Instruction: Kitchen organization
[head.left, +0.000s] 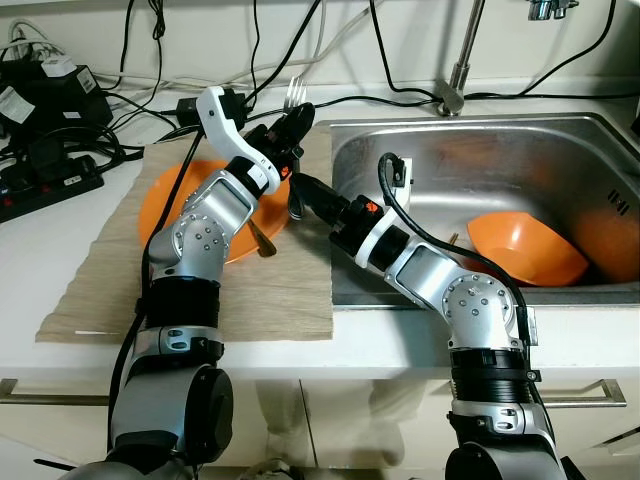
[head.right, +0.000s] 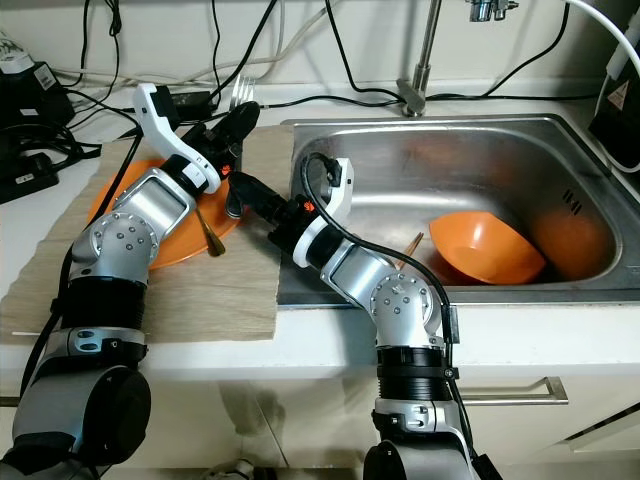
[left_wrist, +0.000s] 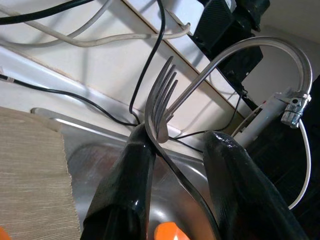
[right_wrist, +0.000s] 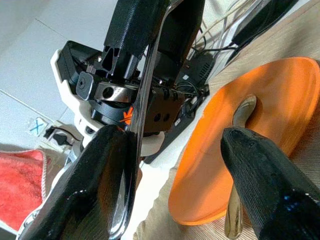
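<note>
My left gripper (head.left: 288, 128) holds a silver fork (head.left: 296, 93) upright, tines up, over the far right corner of the beige mat (head.left: 250, 290). In the left wrist view the fork (left_wrist: 160, 95) runs slantwise between the two fingers and touches both. Just below, my right gripper (head.left: 305, 195) reaches in from the sink side, open, with the fork's handle (right_wrist: 150, 65) lying along one finger. An orange plate (head.left: 170, 190) rests on the mat beneath them with a brown spoon (head.left: 262, 238) on it.
The steel sink (head.left: 500, 160) on the right holds an orange bowl (head.left: 520, 250). The faucet (head.left: 458, 70) stands behind it. Power strips (head.left: 50, 180) and black cables crowd the counter's back left.
</note>
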